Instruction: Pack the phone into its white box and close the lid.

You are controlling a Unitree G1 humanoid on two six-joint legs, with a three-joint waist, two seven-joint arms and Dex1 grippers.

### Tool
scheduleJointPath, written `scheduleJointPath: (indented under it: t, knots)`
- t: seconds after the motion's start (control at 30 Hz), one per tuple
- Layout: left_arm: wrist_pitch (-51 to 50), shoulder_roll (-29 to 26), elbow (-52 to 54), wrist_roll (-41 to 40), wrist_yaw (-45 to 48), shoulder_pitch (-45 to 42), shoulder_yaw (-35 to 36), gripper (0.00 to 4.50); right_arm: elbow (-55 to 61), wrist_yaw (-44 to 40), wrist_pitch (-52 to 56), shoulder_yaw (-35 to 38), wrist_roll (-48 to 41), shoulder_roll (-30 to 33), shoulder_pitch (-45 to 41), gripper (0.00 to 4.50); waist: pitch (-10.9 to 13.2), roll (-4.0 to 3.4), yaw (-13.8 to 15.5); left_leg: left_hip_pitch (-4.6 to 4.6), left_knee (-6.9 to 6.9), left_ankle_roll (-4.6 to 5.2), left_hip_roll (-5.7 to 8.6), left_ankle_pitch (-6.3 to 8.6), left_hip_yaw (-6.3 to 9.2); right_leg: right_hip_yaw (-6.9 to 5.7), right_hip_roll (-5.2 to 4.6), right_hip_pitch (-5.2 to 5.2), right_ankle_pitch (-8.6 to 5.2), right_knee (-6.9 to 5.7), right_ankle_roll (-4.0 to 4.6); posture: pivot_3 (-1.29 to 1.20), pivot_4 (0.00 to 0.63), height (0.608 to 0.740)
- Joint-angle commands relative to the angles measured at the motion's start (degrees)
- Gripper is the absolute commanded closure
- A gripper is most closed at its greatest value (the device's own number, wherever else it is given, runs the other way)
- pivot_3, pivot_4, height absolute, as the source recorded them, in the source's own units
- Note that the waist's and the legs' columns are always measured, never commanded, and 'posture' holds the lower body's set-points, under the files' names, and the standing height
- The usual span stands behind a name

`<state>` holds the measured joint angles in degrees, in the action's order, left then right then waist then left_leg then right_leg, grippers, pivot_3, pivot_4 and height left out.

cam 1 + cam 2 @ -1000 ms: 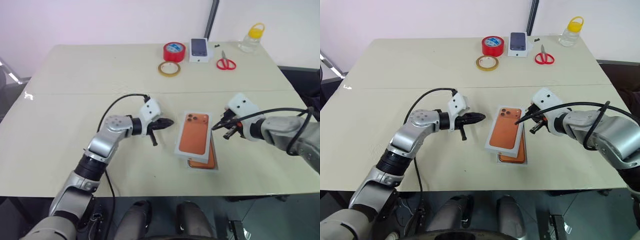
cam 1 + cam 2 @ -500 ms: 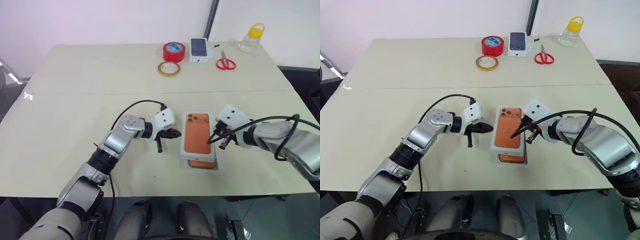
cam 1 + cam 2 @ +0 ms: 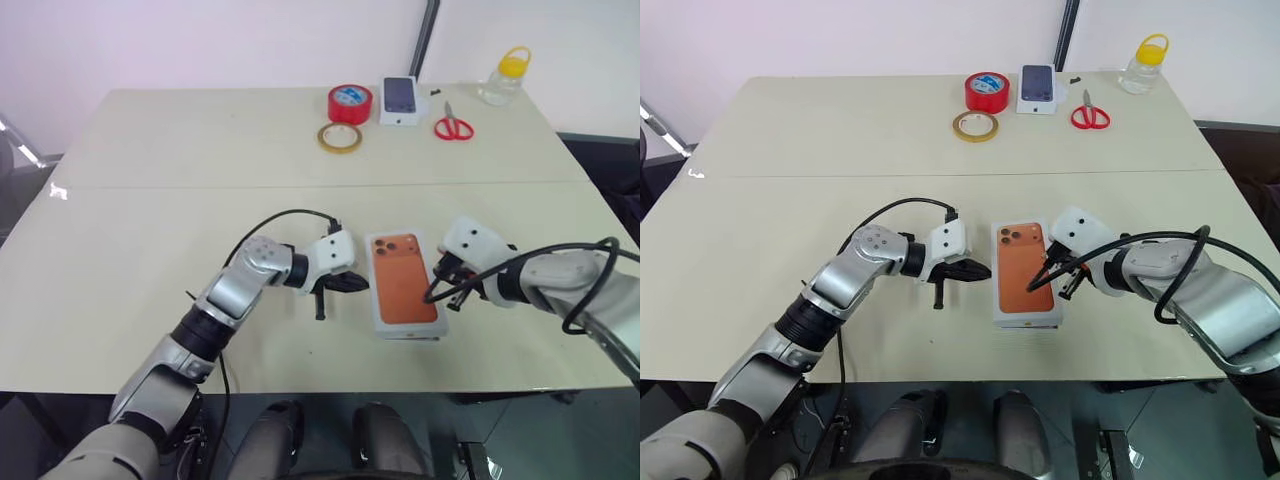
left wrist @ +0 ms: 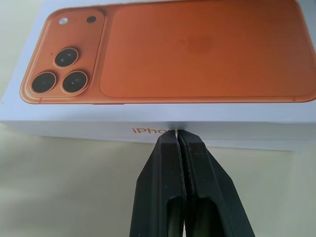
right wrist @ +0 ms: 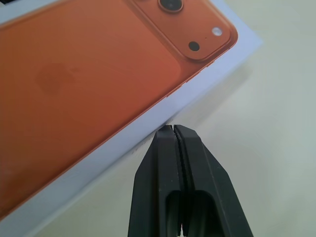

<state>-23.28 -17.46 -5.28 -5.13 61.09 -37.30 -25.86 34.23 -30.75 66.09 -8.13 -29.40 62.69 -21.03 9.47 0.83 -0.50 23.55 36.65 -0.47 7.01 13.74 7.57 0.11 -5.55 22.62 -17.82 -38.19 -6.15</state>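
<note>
The lid [image 3: 403, 282] lying printed face up over the white box on the table [image 3: 150, 200], left gripper [image 4: 177, 132] pressing clenched fingers against its side, right gripper [image 5: 172, 129] clenched at its opposite edge

A plain lab or office workroom: bare beige table [image 3: 150, 200], white wall [image 3: 200, 40], tape rolls [image 3: 348, 103], scissors [image 3: 453, 127].

White lid [image 3: 404, 292] with an orange phone printed on its outer face, lying flat and face up near the table's front edge, resting slightly askew on the white box [image 3: 412, 335], printed camera lenses at the far end
</note>
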Motion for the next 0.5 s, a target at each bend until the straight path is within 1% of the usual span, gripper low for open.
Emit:
scheduleJointPath:
  t: [0.03,0.5]
  knots:
    - [0.1,1.9,3.8,-1.0,-0.3,-0.3,-0.5,4.43,2.8,-2.2,-0.6,1.4,-0.3,0.1,0.2,4.45,0.0,0.0,0.0,0.0,0.02,0.0,0.0,0.0,0.0,0.0,0.0,0.0,0.0,0.0,0.0,0.0,0.15,0.74]
    - [-1.2,1.1,3.7,-0.7,-0.1,0.0,-0.3,4.43,2.7,-3.1,-0.6,1.0,2.1,-1.5,3.1,4.45,0.0,0.0,-0.1,0.01,0.11,0.01,0.0,0.02,0.03,-0.03,0.0,-0.04,0.0,-0.01,-0.01,0.0,0.15,0.74]
